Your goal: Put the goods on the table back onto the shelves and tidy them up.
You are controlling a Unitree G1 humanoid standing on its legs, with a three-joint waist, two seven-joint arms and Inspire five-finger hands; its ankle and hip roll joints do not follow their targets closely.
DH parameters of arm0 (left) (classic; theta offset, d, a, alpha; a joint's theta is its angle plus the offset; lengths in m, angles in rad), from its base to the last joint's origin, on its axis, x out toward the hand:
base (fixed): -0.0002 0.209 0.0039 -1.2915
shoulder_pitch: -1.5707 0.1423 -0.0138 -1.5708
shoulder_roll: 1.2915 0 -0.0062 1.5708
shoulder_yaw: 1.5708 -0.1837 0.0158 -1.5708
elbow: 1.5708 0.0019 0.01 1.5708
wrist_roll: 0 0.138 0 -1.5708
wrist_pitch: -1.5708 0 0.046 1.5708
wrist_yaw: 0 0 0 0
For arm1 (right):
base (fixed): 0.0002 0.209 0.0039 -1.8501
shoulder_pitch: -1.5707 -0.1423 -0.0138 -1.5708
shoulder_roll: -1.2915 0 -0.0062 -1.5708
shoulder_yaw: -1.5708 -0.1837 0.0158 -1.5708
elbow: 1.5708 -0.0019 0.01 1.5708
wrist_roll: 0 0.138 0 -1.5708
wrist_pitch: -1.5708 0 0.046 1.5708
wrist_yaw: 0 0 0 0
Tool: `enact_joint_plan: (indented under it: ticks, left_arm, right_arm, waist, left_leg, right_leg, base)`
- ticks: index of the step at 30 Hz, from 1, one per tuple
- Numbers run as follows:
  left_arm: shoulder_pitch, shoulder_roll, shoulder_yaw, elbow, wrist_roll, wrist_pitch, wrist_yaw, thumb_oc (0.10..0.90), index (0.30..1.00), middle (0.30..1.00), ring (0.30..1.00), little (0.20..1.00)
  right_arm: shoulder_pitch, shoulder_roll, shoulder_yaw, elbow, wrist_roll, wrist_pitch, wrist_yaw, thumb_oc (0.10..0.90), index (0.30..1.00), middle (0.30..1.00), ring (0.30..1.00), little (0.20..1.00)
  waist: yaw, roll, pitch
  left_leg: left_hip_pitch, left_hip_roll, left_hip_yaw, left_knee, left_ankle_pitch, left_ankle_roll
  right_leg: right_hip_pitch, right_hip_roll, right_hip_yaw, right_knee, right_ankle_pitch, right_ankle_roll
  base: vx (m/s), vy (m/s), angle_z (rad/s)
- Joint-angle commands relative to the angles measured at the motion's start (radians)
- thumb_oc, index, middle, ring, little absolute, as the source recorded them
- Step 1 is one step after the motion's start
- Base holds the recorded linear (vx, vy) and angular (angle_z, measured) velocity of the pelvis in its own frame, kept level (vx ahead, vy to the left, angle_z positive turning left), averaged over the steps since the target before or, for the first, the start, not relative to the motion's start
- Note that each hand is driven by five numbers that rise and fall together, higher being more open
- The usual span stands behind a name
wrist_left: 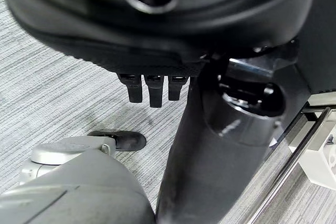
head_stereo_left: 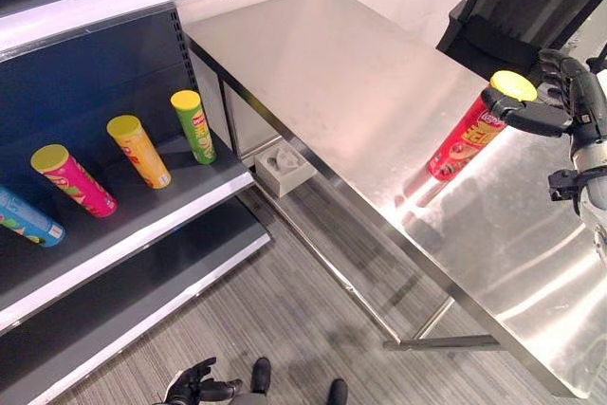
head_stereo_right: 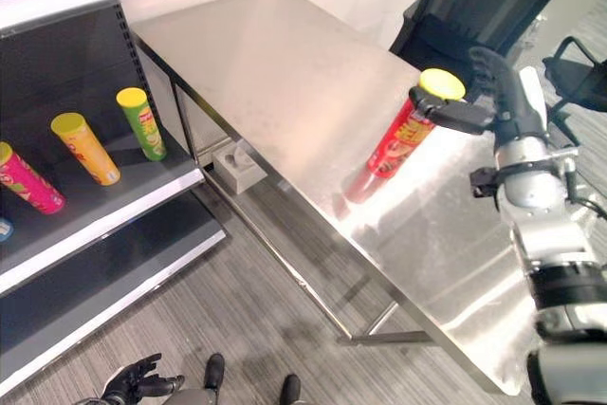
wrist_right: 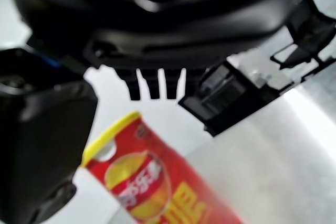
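We see a red crisp tube (head_stereo_left: pixel 466 141) with a yellow lid standing on the steel table (head_stereo_left: pixel 341 73), its label showing a yellow panel and white lettering we leave unread, while the right hand (head_stereo_left: pixel 560 101) has thumb and fingers spread open at its top. Left of the table, the shelf unit (head_stereo_left: pixel 133 225) holds a green tube (head_stereo_left: pixel 194 125), an orange tube (head_stereo_left: pixel 139 151), a pink tube (head_stereo_left: pixel 74 180) and a blue tube (head_stereo_left: pixel 28 218), all upright in a row. A black office chair (head_stereo_left: pixel 526 2) stands behind the table, a white block (head_stereo_left: pixel 283 168) sits on the grey striped floor (head_stereo_left: pixel 285 320) beneath its edge, and the left hand (head_stereo_left: pixel 194 386) hangs low with fingers loosely spread, holding nothing.
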Motion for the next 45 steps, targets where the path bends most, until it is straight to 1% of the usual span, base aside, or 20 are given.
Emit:
enact_joint_plan:
  ticks: [1, 4, 11, 23, 26, 28, 30, 32, 35, 41, 42, 43, 45]
  left_arm:
    - [0.029, 0.062, -0.072, 0.013, 0.011, -0.004, 0.007, 0.8, 0.9, 0.9, 0.9, 0.9]
    - [0.031, 0.062, -0.072, 0.021, 0.011, -0.004, 0.006, 0.8, 0.9, 0.9, 0.9, 0.9]
    - [0.029, 0.061, -0.076, 0.025, 0.013, -0.004, 0.006, 0.8, 0.9, 0.9, 0.9, 0.9]
    - [0.025, 0.061, -0.077, 0.022, 0.017, -0.004, 0.005, 0.8, 0.9, 0.9, 0.9, 0.9]
    - [0.023, 0.061, -0.076, 0.028, 0.02, -0.004, 0.004, 0.8, 0.9, 0.9, 0.9, 0.9]
    - [0.024, 0.059, -0.075, 0.024, 0.018, -0.002, 0.004, 0.8, 0.9, 0.9, 0.9, 0.9]
    - [0.023, 0.059, -0.077, 0.022, 0.018, -0.002, 0.003, 0.8, 0.9, 0.9, 0.9, 0.9]
    - [0.024, 0.056, -0.081, 0.014, 0.013, 0.0, 0.006, 0.8, 0.9, 0.9, 0.9, 0.9]
    - [0.022, 0.055, -0.08, 0.021, 0.014, 0.001, 0.011, 0.8, 0.9, 0.9, 0.9, 0.9]
    - [0.025, 0.054, -0.078, 0.02, 0.013, 0.003, 0.014, 0.8, 0.9, 0.9, 0.9, 0.9]
    - [0.026, 0.056, -0.079, 0.017, 0.013, 0.002, 0.014, 0.8, 0.9, 0.9, 0.9, 0.9]
    - [0.025, 0.056, -0.079, 0.016, 0.012, 0.002, 0.014, 0.8, 0.9, 0.9, 0.9, 0.9]
    - [0.023, 0.057, -0.079, 0.012, 0.01, 0.002, 0.015, 0.8, 0.9, 0.9, 0.9, 0.9]
  right_arm:
    - [-0.162, -0.116, 0.018, -0.024, 0.049, -0.058, -0.026, 0.8, 0.9, 0.9, 0.9, 0.9]
    - [-0.169, -0.119, 0.041, -0.013, 0.057, -0.055, -0.008, 0.8, 0.9, 0.9, 0.9, 0.9]
    - [-0.211, -0.16, 0.106, 0.024, 0.044, -0.038, 0.017, 0.8, 0.9, 0.9, 0.9, 0.9]
    - [-0.204, -0.206, 0.126, 0.034, 0.008, -0.017, 0.037, 0.8, 0.9, 0.9, 0.9, 0.9]
    - [-0.182, -0.212, 0.107, 0.035, 0.007, -0.017, 0.038, 0.8, 0.9, 0.9, 0.9, 0.9]
    - [-0.144, -0.206, 0.069, 0.029, 0.017, -0.021, 0.035, 0.8, 0.9, 0.9, 0.9, 0.9]
    - [-0.139, -0.201, 0.065, 0.031, 0.02, -0.019, 0.034, 0.8, 0.9, 0.9, 0.9, 0.9]
    - [-0.129, -0.168, 0.047, 0.03, 0.045, -0.027, 0.023, 0.8, 0.9, 0.9, 0.9, 0.9]
    - [-0.134, -0.146, 0.032, 0.031, 0.041, -0.03, 0.005, 0.8, 0.9, 0.9, 0.9, 0.9]
    - [-0.138, -0.132, 0.017, 0.017, 0.035, -0.035, -0.012, 0.8, 0.9, 0.9, 0.9, 0.9]
    - [-0.144, -0.132, 0.025, 0.021, 0.034, -0.034, -0.009, 0.707, 0.761, 0.761, 0.761, 0.761]
    - [-0.152, -0.133, 0.035, 0.026, 0.03, -0.033, -0.007, 0.4, 0.3, 0.3, 0.3, 0.3]
    - [-0.156, -0.133, 0.047, 0.026, 0.023, -0.029, -0.004, 0.4, 0.3, 0.3, 0.3, 0.3]
  waist:
    - [0.045, -0.023, -0.04]
    - [0.048, -0.027, -0.039]
    - [0.046, -0.034, -0.034]
    - [0.035, -0.04, -0.033]
    - [0.033, -0.04, -0.032]
    - [0.032, -0.04, -0.031]
    - [0.033, -0.04, -0.029]
    - [0.035, -0.036, -0.028]
    - [0.038, -0.034, -0.028]
    - [0.041, -0.033, -0.031]
    - [0.043, -0.034, -0.031]
    - [0.044, -0.034, -0.031]
    - [0.044, -0.035, -0.03]
  left_leg:
    - [0.036, 0.088, 0.028, 0.004, -0.104, -0.07]
    - [0.038, 0.089, 0.025, 0.004, -0.105, -0.071]
    - [0.036, 0.09, 0.023, 0.004, -0.104, -0.074]
    - [0.041, 0.094, 0.026, 0.004, -0.107, -0.076]
    - [0.043, 0.095, 0.025, 0.004, -0.109, -0.076]
    - [0.045, 0.096, 0.026, 0.004, -0.111, -0.076]
    - [0.044, 0.096, 0.026, 0.004, -0.11, -0.076]
    - [0.044, 0.095, 0.025, 0.004, -0.111, -0.075]
    - [0.045, 0.094, 0.025, 0.004, -0.112, -0.075]
    - [0.047, 0.092, 0.022, 0.004, -0.116, -0.073]
    - [0.048, 0.091, 0.022, 0.004, -0.116, -0.073]
    - [0.05, 0.092, 0.022, 0.004, -0.117, -0.073]
    - [0.05, 0.092, 0.021, 0.004, -0.117, -0.073]
  right_leg:
    - [-0.024, -0.046, 0.009, 0.006, -0.012, 0.058]
    - [-0.021, -0.045, 0.007, 0.006, -0.015, 0.057]
    - [-0.021, -0.043, 0.003, 0.006, -0.015, 0.056]
    - [-0.02, -0.041, 0.004, 0.006, -0.016, 0.056]
    - [-0.019, -0.042, 0.002, 0.006, -0.015, 0.056]
    - [-0.02, -0.042, 0.003, 0.006, -0.015, 0.056]
    - [-0.02, -0.042, 0.003, 0.006, -0.015, 0.056]
    - [-0.02, -0.042, 0.002, 0.006, -0.016, 0.056]
    - [-0.018, -0.042, 0.001, 0.006, -0.017, 0.056]
    - [-0.016, -0.043, -0.001, 0.006, -0.018, 0.056]
    - [-0.015, -0.043, -0.002, 0.006, -0.018, 0.056]
    - [-0.015, -0.043, -0.001, 0.006, -0.018, 0.056]
    - [-0.015, -0.044, -0.001, 0.006, -0.018, 0.055]
  base:
    - [0.0, 0.0, 0.0]
    - [0.0, 0.0, 0.0]
    - [0.0, 0.0, 0.0]
    - [0.0, 0.0, 0.0]
    - [0.0, 0.0, 0.0]
    - [0.0, 0.0, 0.0]
    - [0.0, 0.0, 0.0]
    - [0.0, 0.0, 0.0]
    - [0.0, 0.0, 0.0]
    - [0.0, 0.0, 0.0]
    - [0.0, 0.0, 0.0]
    - [0.0, 0.0, 0.0]
    - [0.0, 0.0, 0.0]
